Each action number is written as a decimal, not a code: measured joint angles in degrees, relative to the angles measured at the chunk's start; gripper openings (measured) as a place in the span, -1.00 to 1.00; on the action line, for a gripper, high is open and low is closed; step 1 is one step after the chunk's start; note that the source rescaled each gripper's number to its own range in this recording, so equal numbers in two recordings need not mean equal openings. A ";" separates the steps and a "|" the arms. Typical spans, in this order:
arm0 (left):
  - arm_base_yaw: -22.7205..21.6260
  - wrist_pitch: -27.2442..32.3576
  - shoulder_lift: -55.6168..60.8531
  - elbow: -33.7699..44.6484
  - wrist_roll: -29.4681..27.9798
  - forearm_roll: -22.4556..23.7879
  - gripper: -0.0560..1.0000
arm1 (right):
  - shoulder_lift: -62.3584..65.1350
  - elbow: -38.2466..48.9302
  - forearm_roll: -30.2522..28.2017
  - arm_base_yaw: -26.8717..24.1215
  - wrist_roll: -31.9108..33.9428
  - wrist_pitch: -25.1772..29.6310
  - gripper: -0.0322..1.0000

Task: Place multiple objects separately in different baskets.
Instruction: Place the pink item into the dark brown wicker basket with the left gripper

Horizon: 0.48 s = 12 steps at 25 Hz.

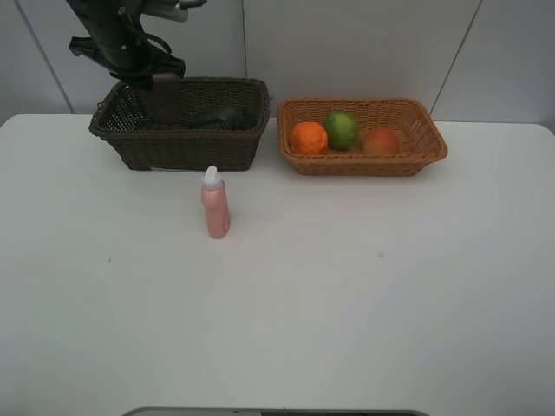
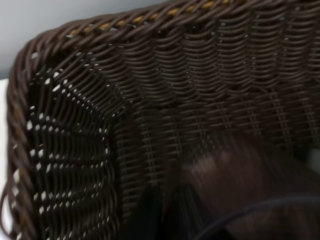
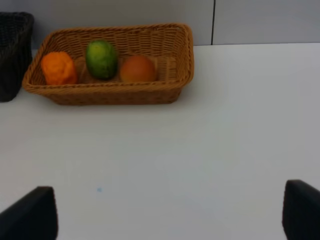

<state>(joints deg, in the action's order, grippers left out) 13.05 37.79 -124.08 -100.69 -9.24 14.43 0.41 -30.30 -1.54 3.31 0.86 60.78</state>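
Observation:
My left gripper [image 1: 163, 80] reaches down over the left end of the dark brown basket [image 1: 178, 143] and is shut on the translucent mauve cup [image 1: 165, 100]. In the left wrist view the cup [image 2: 235, 185] is a blur close to the lens, against the basket's inner wall [image 2: 165, 90]. The dark green pump bottle [image 1: 217, 117] lies inside that basket. The pink white-capped bottle [image 1: 215, 204] stands on the table in front of it. The orange-tan basket [image 1: 362, 165] holds the tangerine [image 1: 309, 137], the lime [image 1: 342, 129] and the peach-like fruit [image 1: 380, 139]. My right gripper [image 3: 170, 215] is open and empty, high over the table, in front of that basket [image 3: 110, 92].
The white table [image 1: 347, 295] carries only the two baskets and the pink bottle. A light wall stands close behind the baskets. The right arm is out of the exterior high view.

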 joint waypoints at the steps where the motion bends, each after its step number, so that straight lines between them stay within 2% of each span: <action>1: -0.05 -0.57 -0.69 0.00 0.00 0.00 -0.89 | 0.00 0.00 0.00 0.00 0.00 0.00 1.00; 7: -0.59 -4.23 -3.53 0.00 0.00 0.04 -0.89 | 0.00 0.00 0.00 0.00 0.00 0.00 1.00; 12: -0.75 -4.66 -4.97 0.00 0.00 0.18 -0.89 | 0.00 0.00 0.00 0.00 0.00 0.00 1.00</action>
<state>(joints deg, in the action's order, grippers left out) 12.30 33.13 -129.05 -100.69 -9.24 14.61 0.41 -30.30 -1.54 3.31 0.86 60.78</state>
